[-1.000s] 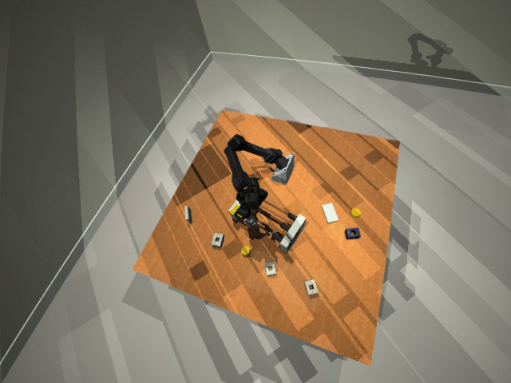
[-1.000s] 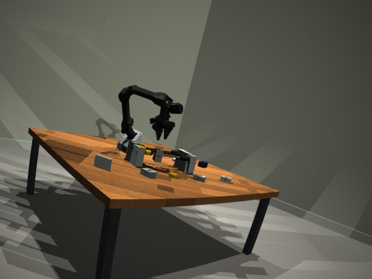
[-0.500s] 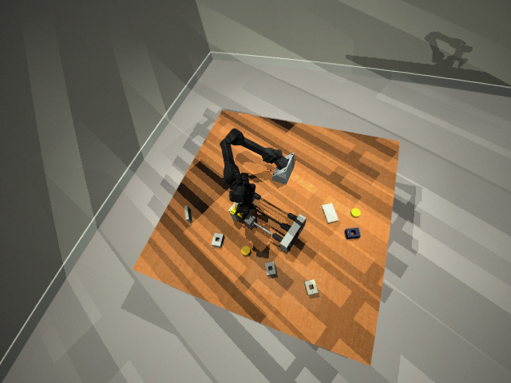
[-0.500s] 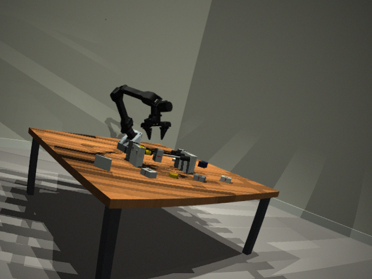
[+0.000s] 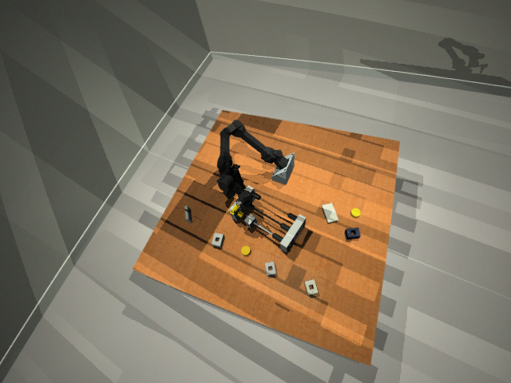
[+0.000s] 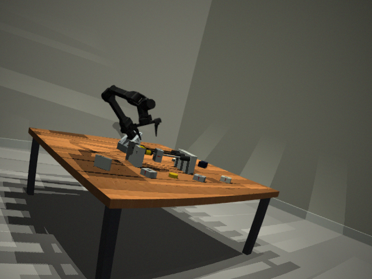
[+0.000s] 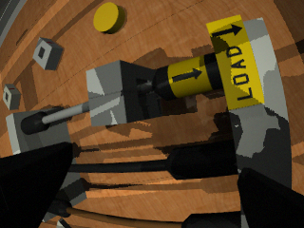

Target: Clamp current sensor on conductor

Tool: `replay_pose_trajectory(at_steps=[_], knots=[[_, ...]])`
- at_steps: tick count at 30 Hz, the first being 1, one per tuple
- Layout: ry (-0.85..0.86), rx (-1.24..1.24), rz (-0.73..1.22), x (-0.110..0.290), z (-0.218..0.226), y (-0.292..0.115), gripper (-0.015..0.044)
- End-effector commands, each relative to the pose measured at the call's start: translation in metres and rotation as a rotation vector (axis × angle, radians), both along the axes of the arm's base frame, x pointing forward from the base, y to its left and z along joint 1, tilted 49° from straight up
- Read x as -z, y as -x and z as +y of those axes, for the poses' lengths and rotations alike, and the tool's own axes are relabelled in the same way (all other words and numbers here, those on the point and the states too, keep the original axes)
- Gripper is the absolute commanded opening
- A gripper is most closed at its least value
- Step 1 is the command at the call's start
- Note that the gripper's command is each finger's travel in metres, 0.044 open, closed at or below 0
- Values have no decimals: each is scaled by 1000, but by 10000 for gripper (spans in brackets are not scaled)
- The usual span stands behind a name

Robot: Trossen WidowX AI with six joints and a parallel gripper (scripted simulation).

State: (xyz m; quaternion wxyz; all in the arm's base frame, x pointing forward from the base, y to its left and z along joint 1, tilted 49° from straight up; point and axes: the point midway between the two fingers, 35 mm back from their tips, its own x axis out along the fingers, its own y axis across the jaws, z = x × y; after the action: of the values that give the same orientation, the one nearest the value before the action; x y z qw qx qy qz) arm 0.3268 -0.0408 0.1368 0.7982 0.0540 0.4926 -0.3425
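A grey block-shaped sensor (image 5: 250,219) (image 6: 157,155) (image 7: 106,97) sits around the LOAD conductor (image 5: 263,227) (image 7: 64,113), off the table. Its halves look together, but the latch cannot be made out. A red mark shows on one face in the exterior view; its direction is too small to read. The yellow LOAD marker (image 5: 235,208) (image 7: 238,76) is on the end support; the arrows on it and on the yellow sleeve (image 7: 187,76) point toward that support. My gripper (image 6: 147,137) (image 7: 159,167) is open and empty above the conductors, its fingers wide apart, not touching the sensor.
Two supports (image 5: 293,232) (image 6: 135,155) hold the conductors, including a black one (image 7: 119,167) and a brown one (image 7: 119,219) beside LOAD. Grey holed blocks (image 5: 219,242), a yellow disc (image 5: 245,250) (image 6: 172,175) (image 7: 106,19), a dark blue block (image 6: 202,164) and an upright plate (image 6: 102,162) stand around.
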Motion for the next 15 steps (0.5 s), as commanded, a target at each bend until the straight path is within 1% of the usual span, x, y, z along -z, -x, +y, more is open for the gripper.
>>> replay_pose_trajectory(at_steps=[1, 6, 11, 15], knots=[[98, -659, 126, -23, -10, 27, 440], [196, -892, 146, -31, -13, 37, 440], [330, -1121, 185, -38, -15, 45, 440], [359, -1164, 194, -39, -15, 46, 440]])
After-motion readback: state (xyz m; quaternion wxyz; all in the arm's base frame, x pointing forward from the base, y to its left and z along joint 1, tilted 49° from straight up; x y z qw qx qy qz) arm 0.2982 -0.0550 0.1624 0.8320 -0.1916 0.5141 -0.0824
